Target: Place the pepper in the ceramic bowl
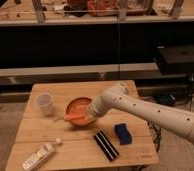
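- Reaching in from the right of the view, the white jointed robot arm (pixel 150 110) stretches across the pale wooden slatted table (pixel 80 152); its two-finger gripper (pixel 91 116) sits low at the near right edge of the bowl.
- The gripper looks clamped narrowly on the thin end of the slim orange pepper (pixel 75 118); the tool's tip blends into the wrist, so the grip is judged from the way the pepper juts straight out of it.
- The pepper lies roughly level and points to the left of the view; its thin end is over the near part of the bowl, and its thick end reaches out past the near left rim; whether it touches that rim cannot be told.
- The round, shallow orange-red ceramic bowl (pixel 80 105) stands upright near the middle of the table.
- A translucent whitish plastic cup (pixel 45 103) stands upright just left of the bowl, apart from it.
- A white plastic bottle (pixel 38 156) lies on its side near the front left corner, its cap end toward the table's middle.
- A flat black rectangular block (pixel 106 145) lies diagonally in front of the bowl; a small blue sponge-like block (pixel 122 133) sits just to its right, below the arm.
- Dark shelving (pixel 65 45) fills the background behind the table.
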You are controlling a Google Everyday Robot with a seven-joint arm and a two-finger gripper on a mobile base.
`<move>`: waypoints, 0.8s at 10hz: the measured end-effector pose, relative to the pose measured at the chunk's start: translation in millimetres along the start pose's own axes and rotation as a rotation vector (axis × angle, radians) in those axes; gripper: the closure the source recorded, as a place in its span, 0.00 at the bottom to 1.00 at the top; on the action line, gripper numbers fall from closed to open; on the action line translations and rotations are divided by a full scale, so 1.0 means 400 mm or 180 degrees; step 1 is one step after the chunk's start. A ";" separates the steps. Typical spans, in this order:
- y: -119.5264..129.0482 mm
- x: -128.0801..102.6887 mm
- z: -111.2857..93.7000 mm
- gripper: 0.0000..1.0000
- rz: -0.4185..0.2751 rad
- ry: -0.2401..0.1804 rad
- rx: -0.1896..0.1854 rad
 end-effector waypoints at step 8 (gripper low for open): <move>-0.045 -0.008 -0.003 1.00 0.0037 0.0085 0.0039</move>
